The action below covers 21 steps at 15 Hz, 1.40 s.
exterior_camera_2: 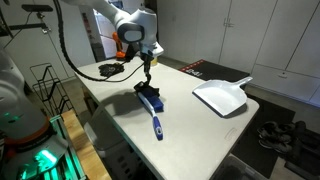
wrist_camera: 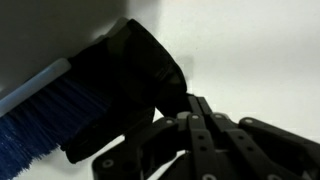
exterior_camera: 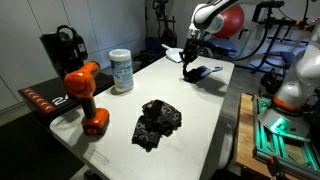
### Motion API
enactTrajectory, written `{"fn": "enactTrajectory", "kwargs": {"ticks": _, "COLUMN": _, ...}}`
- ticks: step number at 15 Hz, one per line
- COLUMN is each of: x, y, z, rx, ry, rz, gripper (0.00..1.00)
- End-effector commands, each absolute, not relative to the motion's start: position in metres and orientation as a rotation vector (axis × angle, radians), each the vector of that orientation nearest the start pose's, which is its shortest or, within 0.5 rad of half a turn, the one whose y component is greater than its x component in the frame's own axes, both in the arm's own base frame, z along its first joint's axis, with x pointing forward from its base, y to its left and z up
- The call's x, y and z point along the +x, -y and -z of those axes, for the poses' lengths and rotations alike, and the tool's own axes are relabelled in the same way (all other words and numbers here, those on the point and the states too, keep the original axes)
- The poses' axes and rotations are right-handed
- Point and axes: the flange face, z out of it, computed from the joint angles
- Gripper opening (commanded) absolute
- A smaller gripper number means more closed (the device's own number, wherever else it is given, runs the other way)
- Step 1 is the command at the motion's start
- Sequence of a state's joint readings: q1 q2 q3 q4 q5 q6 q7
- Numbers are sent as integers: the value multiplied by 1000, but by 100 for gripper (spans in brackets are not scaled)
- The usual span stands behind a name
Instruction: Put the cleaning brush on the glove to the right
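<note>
The cleaning brush (exterior_camera_2: 153,108) has a white back, blue bristles and a blue handle. It lies low over the white table (exterior_camera_2: 190,125) and also shows in an exterior view (exterior_camera: 199,72). My gripper (exterior_camera_2: 147,82) comes straight down onto the black item at its head, seen too in an exterior view (exterior_camera: 189,62). In the wrist view my fingers (wrist_camera: 175,115) look closed together against the black item (wrist_camera: 120,85), with blue bristles at the left. A crumpled black glove (exterior_camera: 158,120) lies nearer the table's other end, apart from the brush; it also shows in an exterior view (exterior_camera_2: 108,70).
A white dustpan (exterior_camera_2: 222,97) lies beside the brush. An orange drill (exterior_camera: 85,95) and a white wipes canister (exterior_camera: 121,70) stand near the glove. A black machine (exterior_camera: 62,48) sits at the table's far corner.
</note>
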<state>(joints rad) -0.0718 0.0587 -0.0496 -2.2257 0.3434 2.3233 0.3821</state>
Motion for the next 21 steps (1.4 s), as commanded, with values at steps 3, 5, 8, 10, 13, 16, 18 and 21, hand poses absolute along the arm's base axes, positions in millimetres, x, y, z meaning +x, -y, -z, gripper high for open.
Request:
{"fn": "enactTrajectory", "kwargs": {"ticks": 3, "x": 538, "y": 56, "z": -352, "rx": -2724, "ry": -1044, "rz": 37, "gripper": 49}}
{"fn": "enactTrajectory", "kwargs": {"ticks": 5, "x": 537, "y": 54, "z": -352, "rx": -2734, "ry": -1039, "rz": 37, "gripper": 64}}
{"fn": "enactTrajectory", "kwargs": {"ticks": 8, "x": 533, "y": 51, "z": -357, "rx": -2742, "ry": -1031, "rz": 47, "gripper": 86}}
{"fn": "enactTrajectory", "kwargs": {"ticks": 10, "x": 526, "y": 47, "z": -363, "rx": -2742, "ry": -1053, "rz": 35, "gripper": 99}}
{"fn": "enactTrajectory", "kwargs": {"ticks": 13, "x": 517, "y": 41, "z": -368, "rx": -2755, "ry": -1112, "rz": 12, "gripper": 100}}
{"fn": "enactTrajectory", "kwargs": {"ticks": 16, "x": 510, "y": 37, "z": -372, "rx": -2771, "ry": -1153, "rz": -18, "gripper": 100}}
{"fn": "enactTrajectory", "kwargs": {"ticks": 18, "x": 505, "y": 35, "z": -375, "rx": -2780, "ry": -1180, "rz": -39, "gripper": 99}}
{"fn": "enactTrajectory", "kwargs": {"ticks": 21, "x": 499, "y": 35, "z": -380, "rx": -2791, "ry": -1217, "rz": -49, "gripper": 100}}
